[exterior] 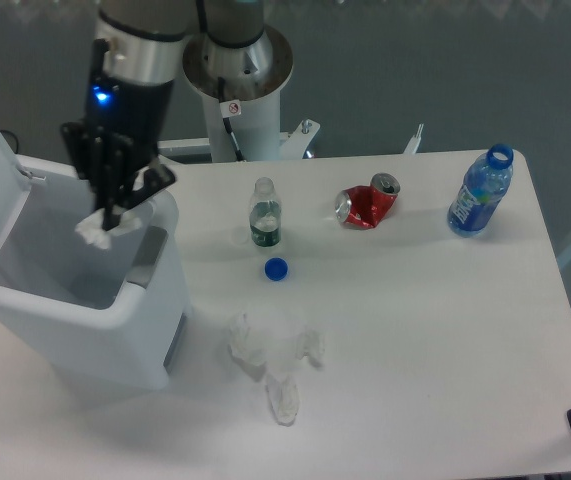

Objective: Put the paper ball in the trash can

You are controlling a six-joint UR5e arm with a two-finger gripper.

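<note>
My gripper (108,215) hangs over the open trash can (115,340), a large white bin with its lid raised at the left and a grey panel on its right rim. The black fingers are shut on the paper ball (93,230), a small white crumpled wad that sticks out below the fingertips, above the bin's opening near its right rim.
On the white table: a small clear bottle (265,213), a blue cap (276,269), a crushed red can (367,204), a blue-capped plastic bottle (481,192) at the right, and twisted white paper scraps (270,360) in front. The arm's base (240,70) stands behind.
</note>
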